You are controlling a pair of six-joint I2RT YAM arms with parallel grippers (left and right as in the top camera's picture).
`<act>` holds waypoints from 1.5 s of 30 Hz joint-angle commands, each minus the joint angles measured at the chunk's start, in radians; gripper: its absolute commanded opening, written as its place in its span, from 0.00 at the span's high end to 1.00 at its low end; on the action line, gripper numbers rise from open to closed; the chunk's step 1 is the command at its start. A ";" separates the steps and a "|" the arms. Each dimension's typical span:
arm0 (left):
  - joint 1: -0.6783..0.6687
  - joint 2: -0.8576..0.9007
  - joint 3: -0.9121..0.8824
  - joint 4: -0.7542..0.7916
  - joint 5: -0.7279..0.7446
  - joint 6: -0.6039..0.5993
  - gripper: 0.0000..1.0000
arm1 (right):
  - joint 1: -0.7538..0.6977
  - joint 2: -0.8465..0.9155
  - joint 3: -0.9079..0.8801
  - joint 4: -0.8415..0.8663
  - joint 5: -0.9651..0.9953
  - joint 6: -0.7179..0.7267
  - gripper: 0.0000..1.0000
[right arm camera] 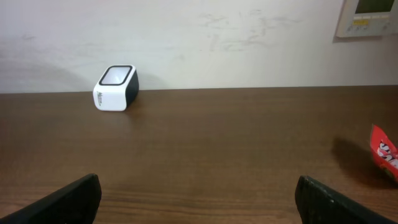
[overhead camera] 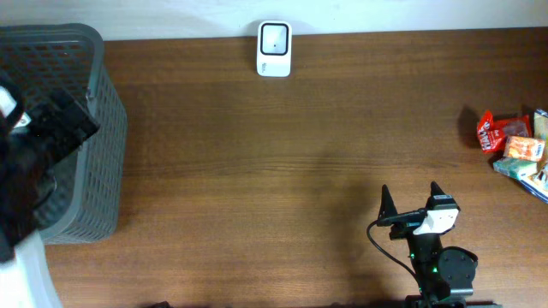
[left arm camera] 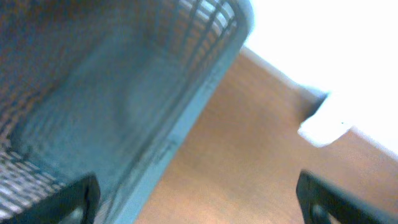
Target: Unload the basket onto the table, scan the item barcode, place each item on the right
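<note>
A: Overhead. Scanner point(overhead camera: 274, 50) at 12 o'clock, snack packets point(overhead camera: 514, 147) heaped at 3 o'clock. Right gripper point(overhead camera: 411, 190) at 5 o'clock, jaws spread wide, holding nothing.

B: Left wrist, blurred. Left gripper point(left arm camera: 199, 199) also wide and empty, by the basket point(left arm camera: 112, 93).

A: Right wrist. Red packet point(right arm camera: 385, 155) at 3 o'clock, half out of frame.

B: Risks: the heap is crowded, so a grab may lift two packets. The barcode may end up facing away from the scanner.

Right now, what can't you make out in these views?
Snack packets: overhead, cut by the right edge; barcodes too small. Right wrist shows only a red sliver at its edge.
Basket contents: overhead, the left arm covers part; left wrist view is blurred.
Scanner: label text too small in every view.
</note>
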 commanded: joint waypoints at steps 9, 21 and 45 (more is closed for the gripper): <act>-0.228 -0.849 -1.149 0.697 0.216 0.270 0.01 | -0.006 -0.009 -0.006 -0.004 0.009 0.008 0.01; -0.339 -1.281 -1.724 1.104 0.056 0.396 0.01 | -0.006 -0.009 -0.006 -0.004 0.009 0.008 0.01; -0.265 -1.281 -1.888 1.223 -0.049 0.370 0.01 | -0.006 -0.009 -0.006 -0.004 0.009 0.008 0.01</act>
